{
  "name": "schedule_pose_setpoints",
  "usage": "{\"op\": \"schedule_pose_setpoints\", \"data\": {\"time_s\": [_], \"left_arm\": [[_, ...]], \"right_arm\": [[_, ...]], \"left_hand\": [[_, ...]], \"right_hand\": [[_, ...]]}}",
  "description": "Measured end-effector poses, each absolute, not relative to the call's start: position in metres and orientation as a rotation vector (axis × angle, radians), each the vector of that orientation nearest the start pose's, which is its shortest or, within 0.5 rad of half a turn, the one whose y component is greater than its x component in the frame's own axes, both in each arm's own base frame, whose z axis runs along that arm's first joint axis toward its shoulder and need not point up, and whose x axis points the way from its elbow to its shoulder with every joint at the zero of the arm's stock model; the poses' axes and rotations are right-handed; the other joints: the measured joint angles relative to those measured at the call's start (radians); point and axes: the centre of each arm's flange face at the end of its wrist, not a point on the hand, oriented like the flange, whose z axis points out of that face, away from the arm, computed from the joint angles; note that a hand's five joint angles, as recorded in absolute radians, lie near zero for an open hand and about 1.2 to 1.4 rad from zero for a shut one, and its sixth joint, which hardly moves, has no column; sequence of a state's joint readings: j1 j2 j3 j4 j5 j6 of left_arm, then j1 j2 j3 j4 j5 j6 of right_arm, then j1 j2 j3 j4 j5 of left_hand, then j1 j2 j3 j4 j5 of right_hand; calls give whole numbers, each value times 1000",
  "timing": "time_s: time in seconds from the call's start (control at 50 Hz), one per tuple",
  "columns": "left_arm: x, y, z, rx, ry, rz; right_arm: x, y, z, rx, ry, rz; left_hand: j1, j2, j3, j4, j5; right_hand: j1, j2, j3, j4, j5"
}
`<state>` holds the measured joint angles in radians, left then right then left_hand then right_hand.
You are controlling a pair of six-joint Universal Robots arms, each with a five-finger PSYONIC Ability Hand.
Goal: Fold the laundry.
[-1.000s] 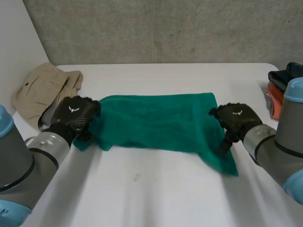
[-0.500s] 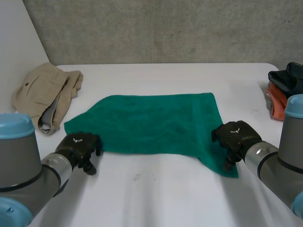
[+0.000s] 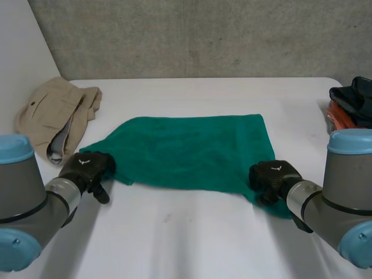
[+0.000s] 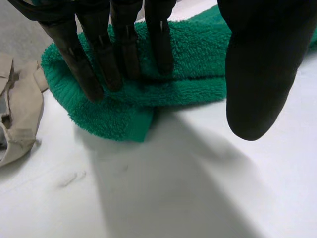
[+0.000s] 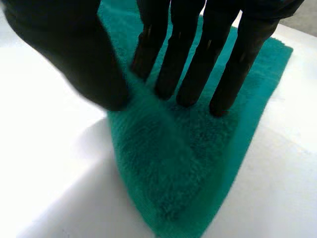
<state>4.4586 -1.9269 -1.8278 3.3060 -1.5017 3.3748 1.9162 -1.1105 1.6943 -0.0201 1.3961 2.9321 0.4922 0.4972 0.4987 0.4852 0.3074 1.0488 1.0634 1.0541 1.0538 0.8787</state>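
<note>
Both hands have come onto the near corners of the green towel (image 3: 192, 151) spread on the desk (image 3: 192, 238); left hand (image 3: 87, 168) and right hand (image 3: 272, 175) press straight fingers down, thumbs apart.

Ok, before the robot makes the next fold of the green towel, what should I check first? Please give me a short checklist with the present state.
1. Left robot hand on the near left corner of the towel: ok, straight fingers rest on it.
2. Right robot hand on the near right corner: ok, straight fingers rest on it.
3. Cloth pinched for lifting: not ok, both thumbs stand apart from the fingers.
4. Layers even at the left corner: not ok, a lower layer sticks out.
5. Trousers apart from the towel: cannot tell, they lie very close.
6. Clothes pile at the right edge of the table, apart from the towel: ok.
</note>
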Motion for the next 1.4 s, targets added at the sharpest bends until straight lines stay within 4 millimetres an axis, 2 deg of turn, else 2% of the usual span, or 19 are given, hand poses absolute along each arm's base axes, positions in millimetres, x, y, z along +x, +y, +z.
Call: {"op": "schedule_pose_setpoints", "data": {"time_s": [0.08,0.32,0.48,0.56,0.62,0.64,0.66,0.68,0.72,0.8,0.9,0.96,1.02,1.06,1.14,1.22,1.26,1.36,1.4], "left_arm": [[-213,-273,139,713,2611,-1728],[-236,-318,124,748,2575,-1780],[-260,-333,119,809,2539,-1842],[-268,-340,116,809,2517,-1860],[-271,-346,114,789,2500,-1864],[-272,-347,113,780,2495,-1864],[-272,-349,113,770,2489,-1865],[-273,-351,113,757,2480,-1867],[-273,-352,115,739,2470,-1870],[-271,-350,141,700,2431,-1904],[-263,-329,195,697,2405,-1928],[-255,-308,230,724,2399,-1926],[-245,-280,267,802,2369,-1920],[-238,-261,289,880,2329,-1917],[-227,-239,313,1002,2238,-1904],[-213,-234,318,1076,2158,-1852],[-208,-236,315,1089,2148,-1823],[-202,-247,290,1119,2187,-1731],[-203,-257,274,1136,2210,-1701]], "right_arm": [[248,-254,131,-821,2409,-1438],[250,-258,134,-834,2378,-1522],[250,-258,133,-837,2386,-1526],[249,-259,134,-834,2394,-1534],[248,-260,134,-838,2399,-1541],[248,-260,134,-841,2399,-1545],[248,-261,134,-846,2400,-1549],[248,-261,135,-853,2401,-1556],[247,-262,136,-865,2402,-1568],[244,-268,142,-909,2409,-1628],[240,-276,166,-1021,2418,-1760],[237,-277,193,-1129,2409,-1870],[234,-274,231,-1243,2370,-2011],[231,-269,265,-1310,2327,-2127],[224,-256,312,-1353,2272,-2260],[219,-242,344,-1375,2254,-2293],[218,-239,349,-1388,2261,-2275],[222,-245,334,-1447,2323,-2144],[226,-256,316,-1478,2366,-2054]], "left_hand": [[-16,-24,-24,-28,-29],[-31,-44,-40,-46,-47],[-20,-23,-23,-13,-8],[132,108,109,125,128],[372,353,335,350,348],[536,514,489,513,507],[536,514,489,513,507],[647,664,640,677,646],[647,684,663,702,648],[647,691,671,710,648],[647,691,671,710,648],[647,691,673,710,648],[647,695,681,711,648],[647,697,683,711,648],[647,699,690,714,648],[647,699,690,715,648],[647,699,690,715,652],[647,699,690,715,670],[647,699,690,715,670]], "right_hand": [[64,115,130,135,110],[64,115,132,140,110],[64,115,132,142,110],[64,115,132,142,110],[64,115,132,142,110],[64,115,132,142,110],[64,115,132,142,110],[64,115,132,142,110],[64,115,132,142,110],[64,115,132,142,110],[64,115,132,142,110],[64,115,135,142,120],[64,118,136,142,129],[64,118,136,142,131],[64,118,136,142,135],[64,118,136,142,135],[64,118,136,142,135],[64,118,136,142,135],[64,118,136,142,135]]}}
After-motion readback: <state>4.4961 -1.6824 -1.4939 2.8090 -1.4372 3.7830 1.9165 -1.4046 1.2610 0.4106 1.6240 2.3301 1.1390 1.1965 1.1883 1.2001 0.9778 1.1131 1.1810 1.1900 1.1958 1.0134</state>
